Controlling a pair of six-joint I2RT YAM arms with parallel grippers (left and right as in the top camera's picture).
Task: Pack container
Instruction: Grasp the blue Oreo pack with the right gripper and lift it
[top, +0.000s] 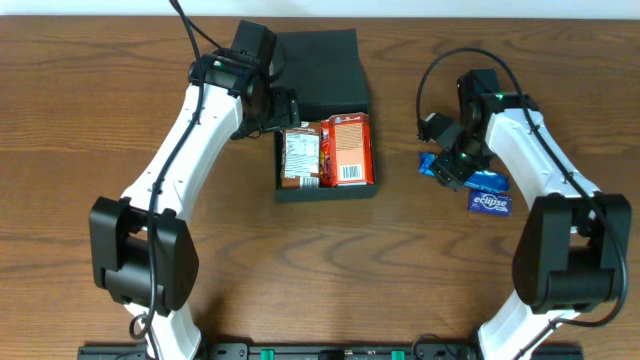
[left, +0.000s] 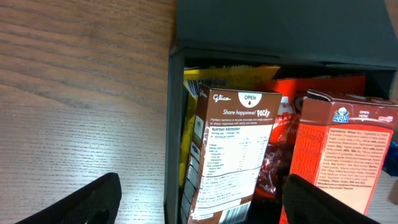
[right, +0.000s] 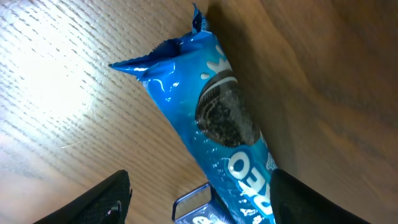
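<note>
The container (top: 327, 188) stood on the table (top: 80, 100), a shallow, roughly square box of dark matte card. Its lid (top: 318, 65) was hinged back flat on the far side. Two cartons filled most of the tray as seen from overhead: a brown box (top: 300, 156) on the container's left and an orange box (top: 351, 150) on its right. In the left wrist view a yellow packet (left: 233, 77) showed behind the brown box, mostly hidden, and the orange box was cut off at the frame's edge.

The left gripper (top: 274, 108) hung at the container's left wall, near the hinge. In the overhead its tips were lost under the wrist. The left wrist view showed its fingers (left: 84, 202) spread wide with nothing held.

Well to the right of the container, the right gripper (top: 456, 166) hovered over a blue Oreo packet (right: 224, 124). Its fingers (right: 93, 199) were part open either side of the packet and did not grip it. Whether the right finger touched the wrapper could not be told. An Eclipse pack (top: 490, 203) lay just beyond, further from the container. A blue-edged thing at the bottom of the right wrist view was too cropped to identify.
</note>
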